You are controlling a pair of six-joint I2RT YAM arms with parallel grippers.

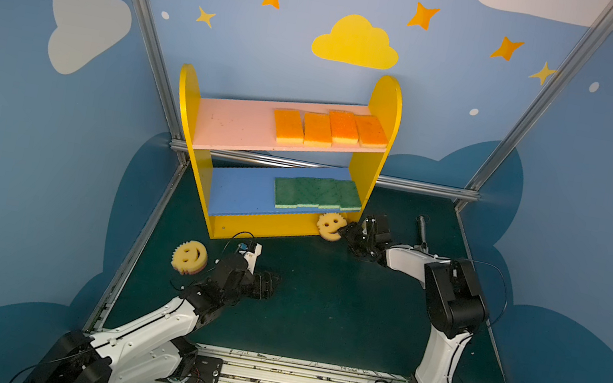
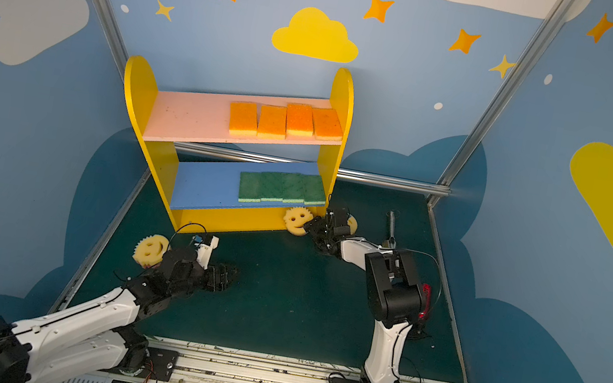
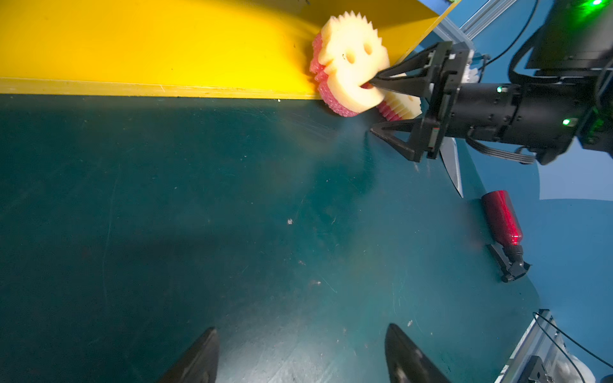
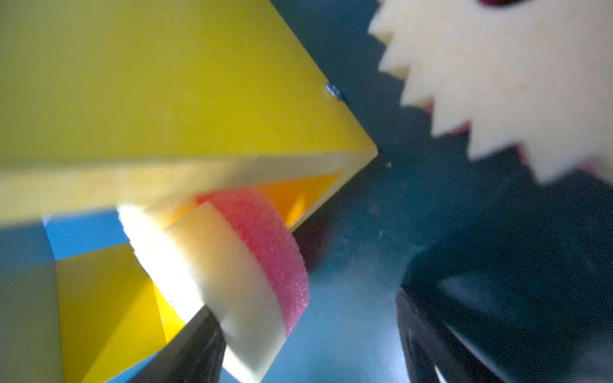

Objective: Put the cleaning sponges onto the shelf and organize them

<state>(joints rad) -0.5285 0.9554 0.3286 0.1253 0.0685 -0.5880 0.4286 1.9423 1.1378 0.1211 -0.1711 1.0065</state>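
Right gripper (image 3: 371, 107) stands wide at the corner of the shelf (image 1: 384, 104). One fingertip (image 3: 376, 83) pokes the mouth cut-out of a smiley sponge (image 3: 351, 66) that leans on edge against the yellow base (image 1: 261, 227). The other fingertip hangs clear of it over the green mat (image 1: 319, 308), and nothing is gripped. A second smiley sponge (image 3: 403, 106) sits just behind those jaws, close by the wrist. A third smiley sponge (image 1: 189, 257) stands behind the left gripper (image 3: 302, 331), beside its wrist; that gripper hangs wide and empty over bare mat. Above the right gripper, four orange pads (image 1: 330, 129) line the pink board (image 1: 231, 125) and four green pads (image 1: 317, 194) the blue board (image 1: 237, 193), all crowded to the end nearest it. The round sponges look like light, soft foam with a rougher pink backing, likely to squash under a pinch and to tip or slide at a nudge. A hold across the flat faces, yellow to pink, therefore seems safer than one on the toothed rim. Ahead of the right gripper the base front and the side panel's edge leave little room. Free space lies behind it and towards the left gripper, and both boards are bare at the ends far from it
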